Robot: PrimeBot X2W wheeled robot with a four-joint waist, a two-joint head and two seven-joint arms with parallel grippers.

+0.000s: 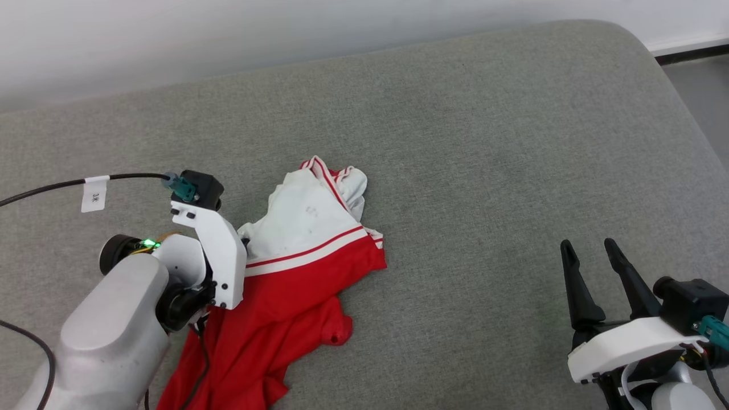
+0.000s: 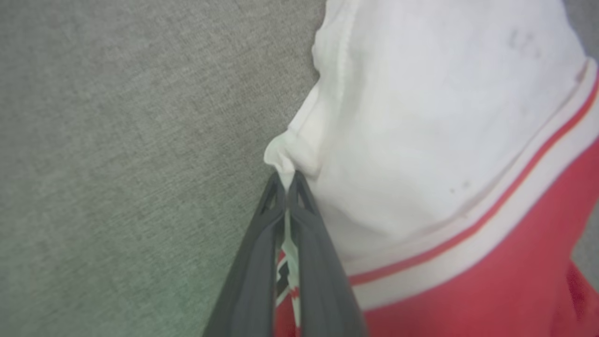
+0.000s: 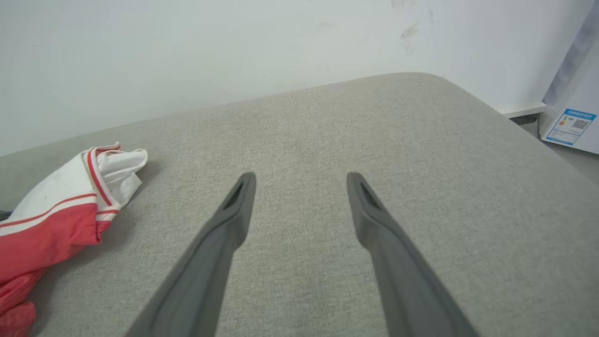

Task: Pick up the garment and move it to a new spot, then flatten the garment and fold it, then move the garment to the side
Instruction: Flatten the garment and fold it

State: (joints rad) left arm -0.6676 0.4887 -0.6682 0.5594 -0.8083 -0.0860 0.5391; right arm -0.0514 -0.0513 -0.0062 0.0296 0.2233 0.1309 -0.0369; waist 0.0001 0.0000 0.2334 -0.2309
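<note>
The garment (image 1: 296, 267), a red jersey with white sleeves and red-white striped trim, lies crumpled on the grey cushion at the lower left of the head view. My left gripper (image 2: 286, 181) is shut on a pinch of its white sleeve fabric, with cloth squeezed between the two dark fingers. In the head view the left wrist (image 1: 208, 245) covers the pinched spot. My right gripper (image 1: 589, 250) stands open at the lower right, well apart from the garment, with nothing between its fingers (image 3: 243, 201). The garment (image 3: 61, 206) shows at the left of the right wrist view.
The grey upholstered cushion (image 1: 484, 142) stretches wide, with its rounded corner at the upper right. A white wall (image 1: 228, 34) runs behind it. A black cable (image 1: 51, 187) with a white tag trails left. A white appliance with a label (image 3: 573, 126) stands past the right edge.
</note>
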